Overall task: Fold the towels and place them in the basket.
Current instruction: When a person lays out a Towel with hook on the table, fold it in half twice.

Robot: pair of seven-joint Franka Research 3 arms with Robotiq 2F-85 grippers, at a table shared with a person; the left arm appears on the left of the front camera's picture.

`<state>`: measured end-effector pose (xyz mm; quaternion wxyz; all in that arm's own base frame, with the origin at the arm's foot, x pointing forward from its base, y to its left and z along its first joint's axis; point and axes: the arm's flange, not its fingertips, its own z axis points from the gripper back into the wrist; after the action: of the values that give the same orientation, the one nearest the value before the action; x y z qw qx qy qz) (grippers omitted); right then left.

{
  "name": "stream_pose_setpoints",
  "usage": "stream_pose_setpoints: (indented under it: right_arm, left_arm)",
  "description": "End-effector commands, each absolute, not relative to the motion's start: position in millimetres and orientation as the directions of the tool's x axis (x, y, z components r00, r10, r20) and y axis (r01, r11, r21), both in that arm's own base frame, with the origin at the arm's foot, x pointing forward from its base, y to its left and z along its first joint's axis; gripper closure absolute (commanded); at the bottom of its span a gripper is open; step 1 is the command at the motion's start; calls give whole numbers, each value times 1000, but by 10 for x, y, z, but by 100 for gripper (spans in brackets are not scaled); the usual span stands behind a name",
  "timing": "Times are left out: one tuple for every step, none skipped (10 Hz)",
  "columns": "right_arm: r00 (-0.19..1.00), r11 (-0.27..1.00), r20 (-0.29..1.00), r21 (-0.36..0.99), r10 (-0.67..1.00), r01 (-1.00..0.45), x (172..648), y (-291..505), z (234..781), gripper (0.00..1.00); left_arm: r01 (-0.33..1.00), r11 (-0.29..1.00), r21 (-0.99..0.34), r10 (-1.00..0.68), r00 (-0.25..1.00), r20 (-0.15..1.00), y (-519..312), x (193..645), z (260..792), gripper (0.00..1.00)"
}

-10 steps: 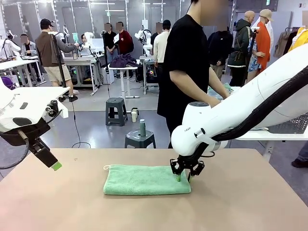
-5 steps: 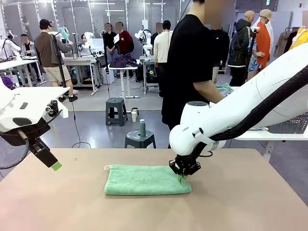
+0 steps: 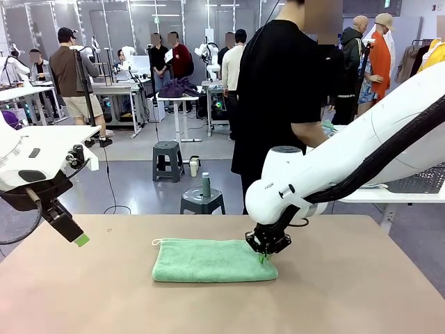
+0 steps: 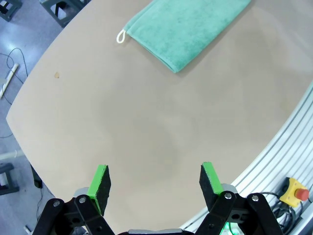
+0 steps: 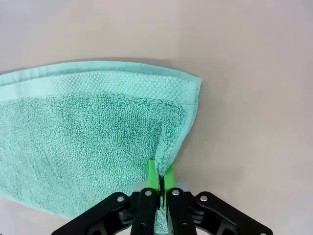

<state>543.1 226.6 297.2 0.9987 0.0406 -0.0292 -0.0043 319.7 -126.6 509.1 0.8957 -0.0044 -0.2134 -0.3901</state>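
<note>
Mint green towel [image 3: 212,260]: folded into a long strip, laid flat near the middle of the surface [image 3: 348,292].
Right hand [image 3: 263,256]: pressed together, with the towel's right end pinched between the pads.
Left hand [image 4: 154,178]: spread wide, held above the surface's left edge, well apart from the towel.

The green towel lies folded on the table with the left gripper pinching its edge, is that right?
No: it is the right gripper that pinches its edge, shut on it, as the right wrist view shows. The green towel does lie folded on the table.
</note>
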Motion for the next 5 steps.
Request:
stream_pose_setpoints:
  right_arm:
    - [996, 997, 50, 21, 76, -77, 5384, 2029, 3097, 100]
    - [993, 996, 78, -16, 84, -83, 5392, 1935, 3244, 100]
    - [991, 996, 100, -34, 83, -80, 5385, 1895, 3409, 100]
    - [988, 994, 127, -65, 93, -85, 5367, 1920, 3599, 100]
    - [986, 993, 138, -86, 96, -85, 5352, 2002, 3744, 100]
  left_arm:
    - [701, 695, 160, -696, 599, 395, -1270, 3224, 5083, 8]
    - [701, 695, 160, -696, 599, 395, -1270, 3224, 5083, 8]
    - [701, 695, 160, -696, 599, 395, -1270, 3224, 5083, 8]
    - [701, 695, 160, -696, 599, 395, -1270, 3224, 5083, 8]
    - [701, 695, 160, -696, 599, 395, -1270, 3224, 5083, 8]
